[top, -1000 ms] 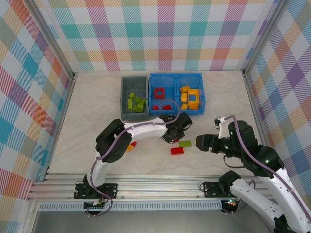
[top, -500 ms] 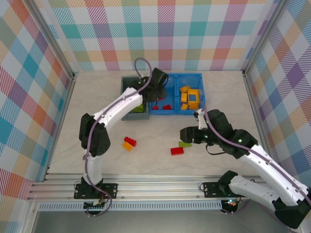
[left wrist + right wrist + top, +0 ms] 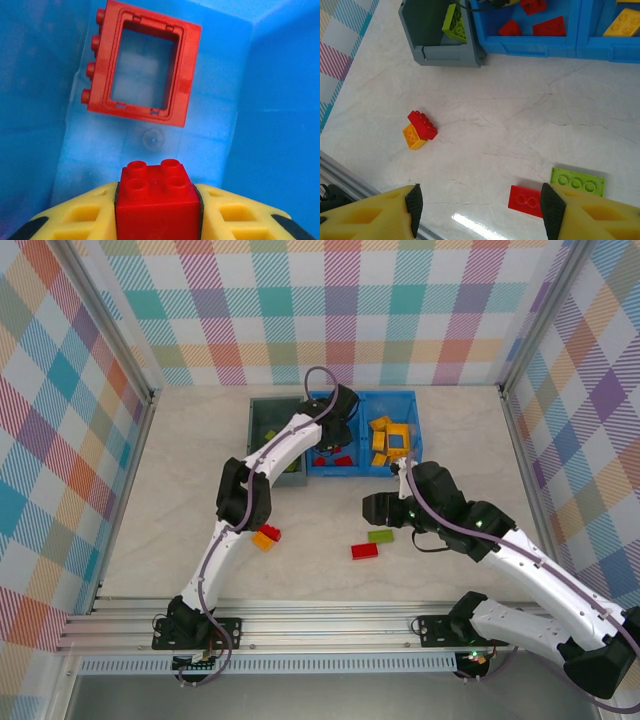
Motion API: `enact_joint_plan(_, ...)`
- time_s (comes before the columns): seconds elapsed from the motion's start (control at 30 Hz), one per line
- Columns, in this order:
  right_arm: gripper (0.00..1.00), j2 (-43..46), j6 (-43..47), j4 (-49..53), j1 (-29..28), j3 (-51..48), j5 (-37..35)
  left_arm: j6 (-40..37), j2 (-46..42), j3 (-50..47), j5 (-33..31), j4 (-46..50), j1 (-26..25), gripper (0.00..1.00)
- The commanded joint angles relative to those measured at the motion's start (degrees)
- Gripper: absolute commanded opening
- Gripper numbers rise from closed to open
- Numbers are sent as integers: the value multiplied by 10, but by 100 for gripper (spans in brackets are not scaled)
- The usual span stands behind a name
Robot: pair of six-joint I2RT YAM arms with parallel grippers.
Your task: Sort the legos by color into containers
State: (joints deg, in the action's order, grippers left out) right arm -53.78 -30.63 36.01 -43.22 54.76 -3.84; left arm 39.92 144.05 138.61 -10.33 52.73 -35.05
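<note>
My left gripper (image 3: pixel 336 412) hangs over the left compartment of the blue bin (image 3: pixel 416 436), shut on a red four-stud brick (image 3: pixel 156 200) that sits tight between its yellow fingers. Below it a red hollow frame (image 3: pixel 142 62) lies on the bin floor. My right gripper (image 3: pixel 477 212) stands open well above the table, with nothing between its fingers. A flat red brick (image 3: pixel 525 201) and a lime green brick (image 3: pixel 577 181) lie by its right finger. A red brick (image 3: pixel 422 125) and an orange brick (image 3: pixel 412 137) lie touching at the left.
The grey bin (image 3: pixel 440 50) holds lime green legos (image 3: pixel 454 22). The blue bin's right compartment holds orange-yellow legos (image 3: pixel 390 440), its left one red pieces (image 3: pixel 549 26). The left arm's long link (image 3: pixel 270 455) reaches across the grey bin. Plaid walls enclose the table.
My left arm swung from the table's middle up and back over the blue bin's left compartment. My right gripper moved left, over the loose green and red bricks.
</note>
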Motion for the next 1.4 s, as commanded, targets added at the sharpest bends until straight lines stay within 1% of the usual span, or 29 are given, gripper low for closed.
enact_joint_plan(0.0,67,3,-7,-3,-5,5,-7,-2,-31,12,6,21,-1,53)
enact_joint_plan(0.07,69,-3,-5,2,-4,9,-8,-4,-47,12,6,28,-2,59)
enact_joint_plan(0.17,69,-11,-1,11,-4,17,-6,-8,-81,5,7,33,-6,63)
enact_joint_plan(0.3,68,-11,6,19,-5,22,-9,-7,-138,-15,5,36,-9,63)
enact_joint_plan(0.4,67,-13,1,46,-5,32,-28,-3,-209,-62,-4,18,-14,62)
enact_joint_plan(0.53,65,-9,-18,69,-4,38,-42,-8,-319,-155,-3,-22,-23,61)
enact_joint_plan(0.63,63,-13,-29,85,-5,51,-52,-16,-400,-222,-9,-29,-35,61)
enact_joint_plan(0.8,63,-29,-28,95,-13,64,-55,-16,-553,-380,-8,-55,-58,61)
enact_joint_plan(0.9,63,-56,-19,95,-35,75,-54,-3,-650,-477,-9,-56,-71,60)
enact_joint_plan(1.0,65,-111,13,67,-96,86,-53,35,-753,-578,-24,-37,-77,60)
enact_joint_plan(1.03,67,-134,32,45,-124,87,-47,50,-792,-616,-37,-29,-78,59)
enact_joint_plan(1.1,67,-189,71,6,-171,96,-19,87,-872,-680,-68,-4,-78,59)
enact_joint_plan(1.17,67,-271,93,-10,-208,126,8,117,-959,-732,-100,21,-78,59)
enact_joint_plan(1.3,66,-406,90,-50,-235,178,80,155,-1084,-774,-160,89,-78,59)
enact_joint_plan(1.37,66,-462,81,-53,-241,209,87,162,-1131,-774,-180,115,-78,59)
